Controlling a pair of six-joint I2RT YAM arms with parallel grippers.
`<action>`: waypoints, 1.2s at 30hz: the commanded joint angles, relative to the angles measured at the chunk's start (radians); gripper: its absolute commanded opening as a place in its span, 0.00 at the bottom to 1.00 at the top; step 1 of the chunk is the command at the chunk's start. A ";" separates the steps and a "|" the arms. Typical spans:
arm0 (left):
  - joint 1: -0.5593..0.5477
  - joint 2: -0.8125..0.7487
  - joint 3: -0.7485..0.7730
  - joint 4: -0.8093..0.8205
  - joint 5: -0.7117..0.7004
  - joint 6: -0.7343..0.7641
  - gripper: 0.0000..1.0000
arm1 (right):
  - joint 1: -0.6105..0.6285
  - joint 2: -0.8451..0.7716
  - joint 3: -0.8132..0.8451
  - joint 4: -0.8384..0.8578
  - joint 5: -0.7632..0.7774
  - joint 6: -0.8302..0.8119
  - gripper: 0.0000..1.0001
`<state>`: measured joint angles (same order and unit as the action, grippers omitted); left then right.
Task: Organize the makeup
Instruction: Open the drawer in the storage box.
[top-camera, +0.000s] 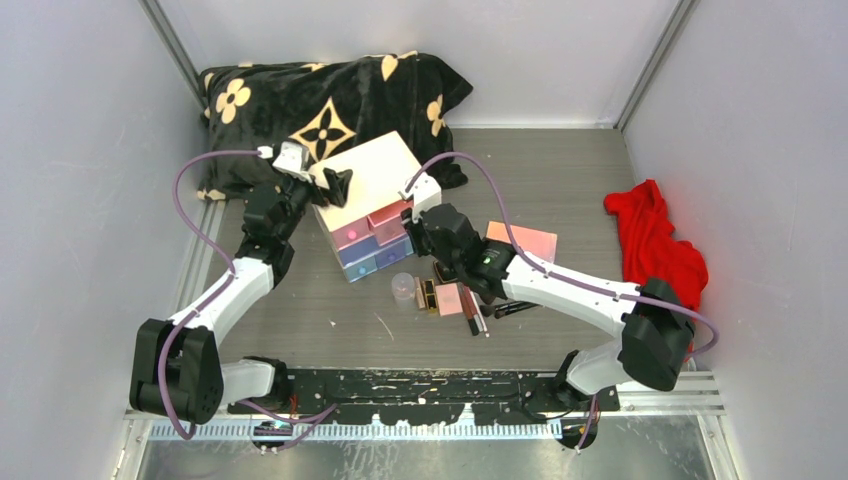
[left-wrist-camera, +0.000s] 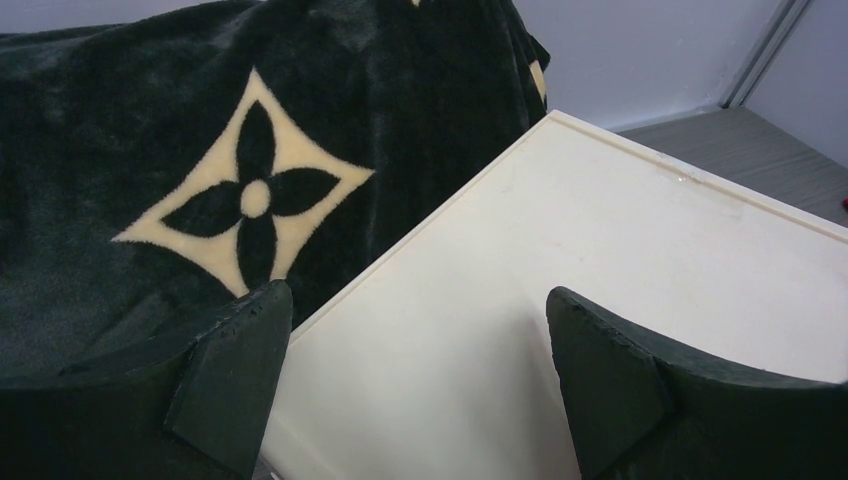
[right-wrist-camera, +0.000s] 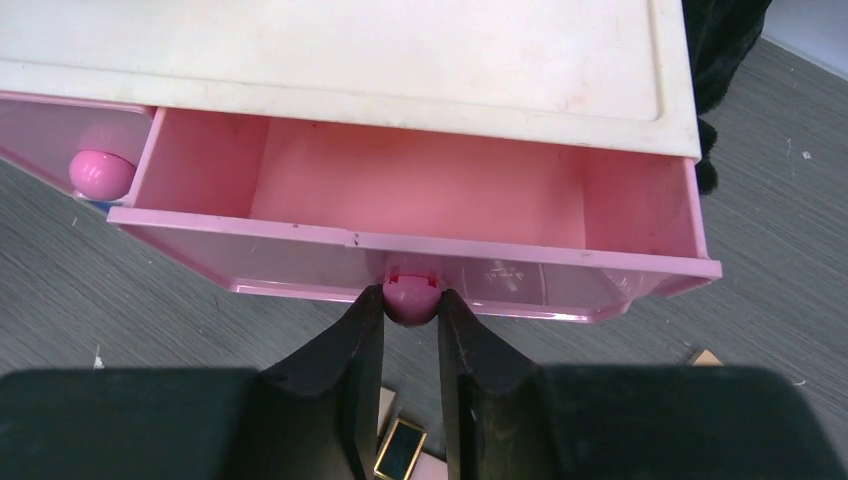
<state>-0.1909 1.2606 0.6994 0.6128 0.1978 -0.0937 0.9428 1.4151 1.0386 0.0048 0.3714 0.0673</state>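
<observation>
Fingers of the right gripper (right-wrist-camera: 411, 296) are pinched tight on the round pink knob (right-wrist-camera: 411, 303) of the top pink drawer (right-wrist-camera: 420, 175), which stands pulled out of the white chest (top-camera: 365, 165) with nothing inside. The makeup lies on the table just in front of the chest, toward the near edge, under and beside the right wrist: a clear jar (top-camera: 403, 287), a black compact (top-camera: 430, 295), a pink compact (top-camera: 450, 300) and slim tubes (top-camera: 478, 318). The pink palette (top-camera: 527, 240) lies flat to the right of the chest. The left gripper (left-wrist-camera: 415, 300) hangs over the chest's top near its back left corner, jaws spread wide and holding nothing.
</observation>
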 joint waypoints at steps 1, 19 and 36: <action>0.002 0.088 -0.063 -0.270 -0.035 0.032 0.98 | -0.009 -0.102 -0.010 -0.037 0.053 0.015 0.04; 0.002 0.124 -0.048 -0.264 -0.033 0.026 0.98 | -0.009 -0.270 -0.175 -0.119 0.018 0.097 0.03; 0.002 0.138 -0.034 -0.276 -0.038 0.028 0.98 | -0.006 -0.325 -0.275 -0.131 -0.025 0.120 0.04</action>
<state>-0.1944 1.3113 0.7357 0.6239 0.1967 -0.0917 0.9459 1.1297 0.7959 -0.0349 0.3134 0.1875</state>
